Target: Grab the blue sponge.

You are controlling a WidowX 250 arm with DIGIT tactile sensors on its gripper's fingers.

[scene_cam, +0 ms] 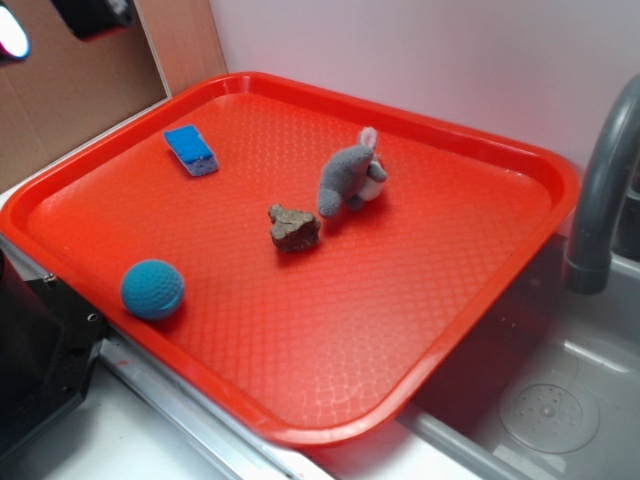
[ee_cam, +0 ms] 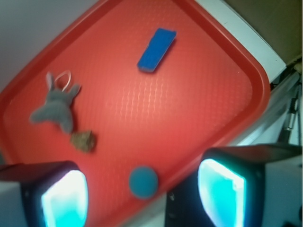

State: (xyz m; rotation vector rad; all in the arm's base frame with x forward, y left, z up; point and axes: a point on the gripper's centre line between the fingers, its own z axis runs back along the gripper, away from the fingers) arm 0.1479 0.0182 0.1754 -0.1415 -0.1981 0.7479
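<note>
The blue sponge lies flat near the far left corner of the red tray. In the wrist view the blue sponge shows far ahead, near the top of the picture. My gripper hangs high above the tray's left side, open, with nothing between its glowing cyan pads. Directly under the gap sits the red tray, well below. In the exterior view only one cyan pad and a dark piece of the gripper show, at the top left corner.
The teal dimpled ball rests near the tray's front left edge. A brown rock-like lump and a grey plush mouse sit mid-tray. A grey faucet and a sink are to the right. A black block stands at the front left.
</note>
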